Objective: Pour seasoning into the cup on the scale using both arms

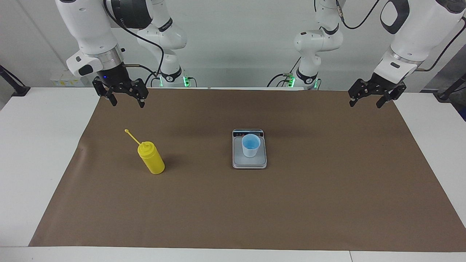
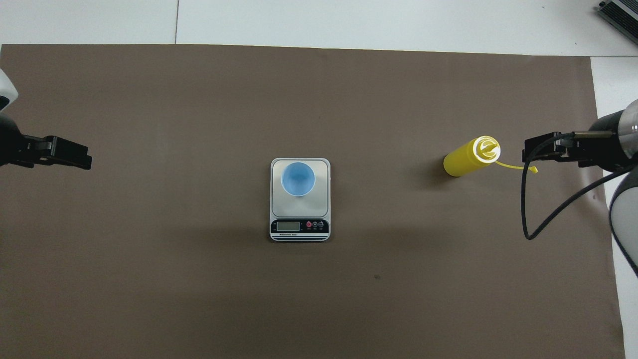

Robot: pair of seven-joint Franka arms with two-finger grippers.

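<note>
Nothing of the pour looks begun. The bottle (image 1: 151, 158) stands upright on the brown mat (image 1: 327, 203), untouched, toward the right arm's end of the worktop, its cap strap (image 1: 131, 136) sticking out toward the robots; no cap is visible on the nozzle, as far as can be told. The cup (image 1: 251, 145) stands on the scale (image 1: 249, 163) at the middle of the mat, and its blue inside shows no seasoning that I can make out. In the overhead view the bottle sits at about three o'clock from the scale, well apart from it, and the scale's display strip faces six o'clock, toward the robots. The right tool (image 1: 125, 95) hangs in the air over the mat at the right arm's end, its fingers spread and holding nothing, with the bottle below and well apart. The left tool (image 1: 370, 99) hangs over the mat's edge at the left arm's end, fingers likewise spread and empty, at about nine o'clock from the scale in the overhead view. What is left, as I judge it, is everything: grasp the bottle, bring it over the cup, tip or squeeze it, with the other arm likely steadying the cup or the bottle.
</note>
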